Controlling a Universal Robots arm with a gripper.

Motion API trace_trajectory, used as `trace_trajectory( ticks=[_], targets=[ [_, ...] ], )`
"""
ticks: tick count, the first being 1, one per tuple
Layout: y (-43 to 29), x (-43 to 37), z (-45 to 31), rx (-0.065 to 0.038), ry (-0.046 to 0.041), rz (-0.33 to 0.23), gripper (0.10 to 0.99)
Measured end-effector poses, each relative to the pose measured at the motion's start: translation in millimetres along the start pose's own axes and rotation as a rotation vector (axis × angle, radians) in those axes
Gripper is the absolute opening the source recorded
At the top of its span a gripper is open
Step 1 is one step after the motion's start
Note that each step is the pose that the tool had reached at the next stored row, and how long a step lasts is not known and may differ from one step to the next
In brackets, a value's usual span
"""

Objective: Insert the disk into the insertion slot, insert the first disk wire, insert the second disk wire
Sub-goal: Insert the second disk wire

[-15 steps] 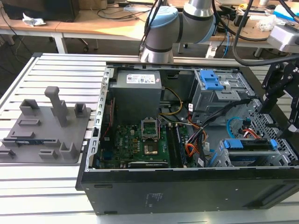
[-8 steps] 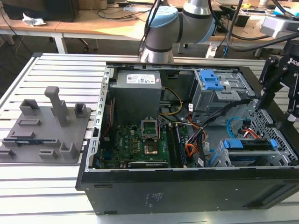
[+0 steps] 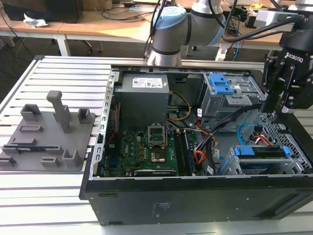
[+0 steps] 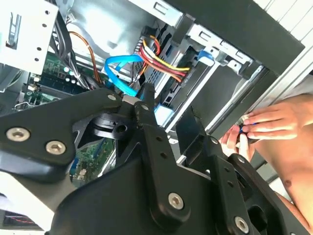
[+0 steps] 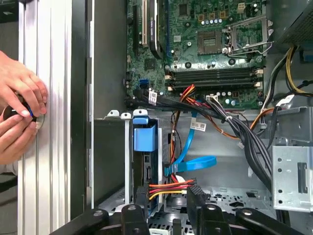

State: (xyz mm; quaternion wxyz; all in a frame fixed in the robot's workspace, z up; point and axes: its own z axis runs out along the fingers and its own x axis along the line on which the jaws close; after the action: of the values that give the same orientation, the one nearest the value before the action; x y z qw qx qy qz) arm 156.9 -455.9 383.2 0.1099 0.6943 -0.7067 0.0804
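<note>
**One disk seated, gripper empty**

Disk (image 3: 259, 152) lies in the insertion slot (image 3: 296, 166) at the case's (image 3: 195, 196) corner, apparently located by its blue frame. Gripper (image 3: 278, 111) hangs above, jaws apart and empty; second disk wire (image 5: 190, 164) loops beside.

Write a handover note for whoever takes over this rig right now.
Gripper: open and empty, hanging over the drive-bay end of the computer case.
Disk: lying in the insertion slot with its blue frame showing at both ends; it looks inserted.
First disk wire (red-orange) and second disk wire (light blue loop): both lie just behind the disk. I cannot tell whether either plug is seated.
Person's hands: on the table rail beside the case.
Done: disk, apparently. Left: both wires, unless their plugs prove seated.
</note>
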Motion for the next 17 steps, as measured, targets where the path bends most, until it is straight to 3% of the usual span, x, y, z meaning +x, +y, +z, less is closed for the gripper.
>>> trace_trajectory(
  ticks=[6,11,13,17],
  targets=[
    [2.7,-0.4,1.7,0.029,0.0034,-0.009,0.451],
    [18.9,-1.5,7.4,0.031,0.0035,-0.011,0.451],
    [20.7,-1.5,9.7,0.033,0.0036,-0.018,0.451],
    [20.6,-1.3,12.9,0.047,0.0051,-0.067,0.451]
  ],
)
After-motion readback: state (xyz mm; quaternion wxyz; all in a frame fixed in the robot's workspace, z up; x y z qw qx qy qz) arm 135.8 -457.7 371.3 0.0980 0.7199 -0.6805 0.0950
